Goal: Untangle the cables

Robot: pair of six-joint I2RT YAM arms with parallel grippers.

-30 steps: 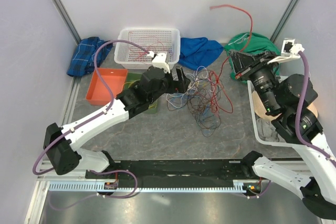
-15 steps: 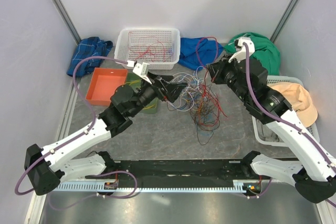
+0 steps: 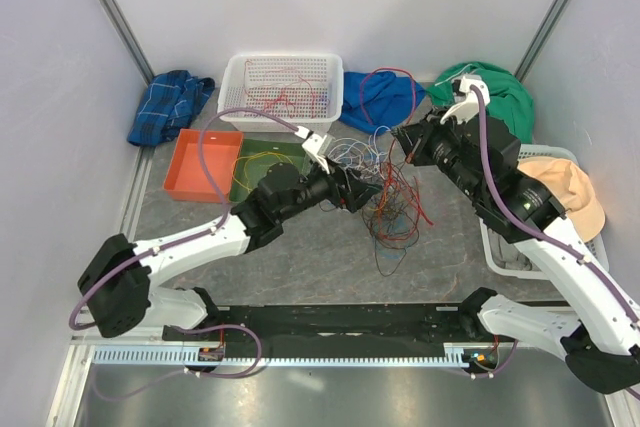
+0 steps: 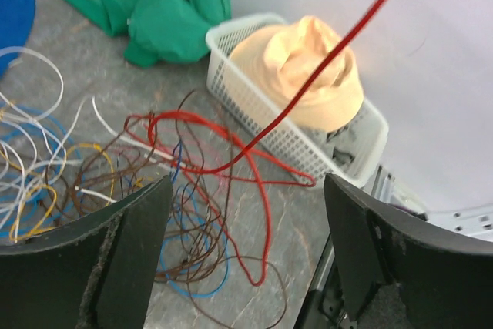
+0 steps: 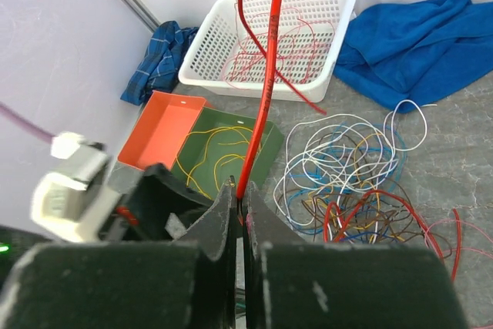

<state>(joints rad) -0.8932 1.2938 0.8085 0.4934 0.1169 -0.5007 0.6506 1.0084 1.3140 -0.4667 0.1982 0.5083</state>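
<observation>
The cables (image 3: 388,199) lie in a loose tangle of red, brown, blue, white and yellow wires on the grey table, and they also show in the left wrist view (image 4: 154,182) and the right wrist view (image 5: 354,182). My right gripper (image 3: 403,139) is shut on a red cable (image 5: 266,75) that arcs up over the blue cloth (image 3: 392,70). My left gripper (image 3: 362,190) hovers open and empty high above the left side of the tangle (image 4: 246,267). The held red cable (image 4: 308,90) crosses its view, leading into a red loop on the table.
A white basket (image 3: 282,87) with red wires stands at the back. A green tray (image 3: 262,159) with yellow wires and an orange tray (image 3: 198,165) sit to the left. Blue (image 3: 372,102), green (image 3: 490,87) and plaid (image 3: 168,105) cloths lie at the back. A basket (image 3: 500,247) with a tan cap stands at the right.
My right arm came down from high on the right toward the tangle, still holding the red cable. My left gripper pulled back, then moved right over the tangle.
</observation>
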